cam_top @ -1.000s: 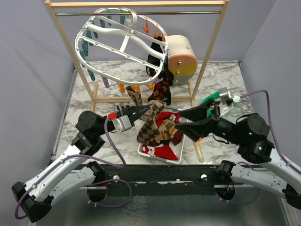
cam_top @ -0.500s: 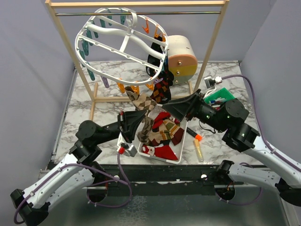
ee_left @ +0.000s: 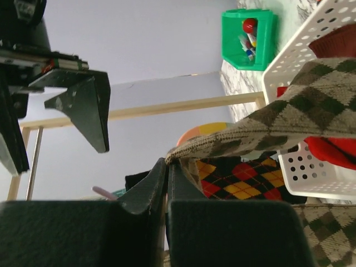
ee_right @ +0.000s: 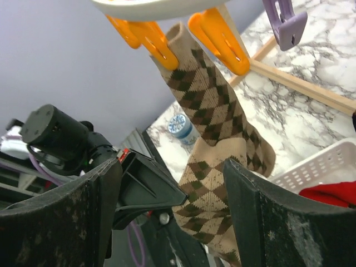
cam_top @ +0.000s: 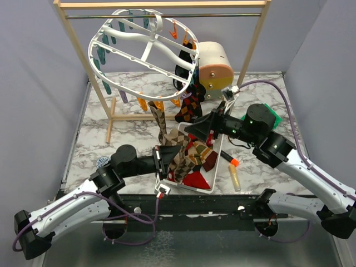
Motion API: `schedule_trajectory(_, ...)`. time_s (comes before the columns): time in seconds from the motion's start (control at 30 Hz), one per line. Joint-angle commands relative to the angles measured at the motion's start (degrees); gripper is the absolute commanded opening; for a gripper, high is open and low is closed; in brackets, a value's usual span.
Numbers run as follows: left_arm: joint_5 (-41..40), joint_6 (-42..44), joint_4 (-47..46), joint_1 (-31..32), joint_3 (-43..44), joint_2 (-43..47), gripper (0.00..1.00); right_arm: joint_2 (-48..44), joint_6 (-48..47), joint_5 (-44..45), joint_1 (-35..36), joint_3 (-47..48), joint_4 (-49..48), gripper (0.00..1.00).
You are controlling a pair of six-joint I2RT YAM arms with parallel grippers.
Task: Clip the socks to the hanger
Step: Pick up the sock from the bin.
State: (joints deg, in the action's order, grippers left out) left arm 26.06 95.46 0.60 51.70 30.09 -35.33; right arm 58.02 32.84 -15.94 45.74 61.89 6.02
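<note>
The white oval hanger (cam_top: 146,49) hangs tilted from the rack rod, orange clips (ee_right: 149,38) along its near rim. A tan argyle sock (cam_top: 161,121) runs up to those clips. Its cuff (ee_right: 179,34) lies against one, but I cannot tell if it is gripped. My left gripper (cam_top: 175,154) is shut on the sock's lower edge (ee_left: 183,149), well above the basket. My right gripper (cam_top: 194,133) stands open to the sock's right, the sock (ee_right: 207,105) showing between its fingers. More socks (cam_top: 194,179), red and argyle, lie in the basket. A black, red and yellow argyle one (cam_top: 189,107) hangs from the hanger.
A white perforated basket (cam_top: 166,179) sits at the near middle. The wooden rack (cam_top: 253,55) spans the back, with a cream and orange roll (cam_top: 214,69) behind it. A green bin (cam_top: 268,111), an orange-tipped marker (cam_top: 231,160), a yellow tube (cam_top: 235,178) and a blue-white cap (cam_top: 102,162) lie about.
My left gripper has moved down and toward the near edge with the tan sock, drawing it out below the clips. My right gripper has swung left toward the sock.
</note>
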Motion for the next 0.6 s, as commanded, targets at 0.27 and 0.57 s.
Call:
schedule_trajectory(0.27,-6.57,8.4,4.99,5.25,2.28,-5.86,0.0,5.38,-7.52,3.91,-1.26,2.03,11.31,0.76)
schedule_trajectory(0.57,-8.15,10.33,8.7,6.65,3.9,-6.57,0.0,9.5,-6.5,-5.54,-6.17,1.73,13.28,0.76)
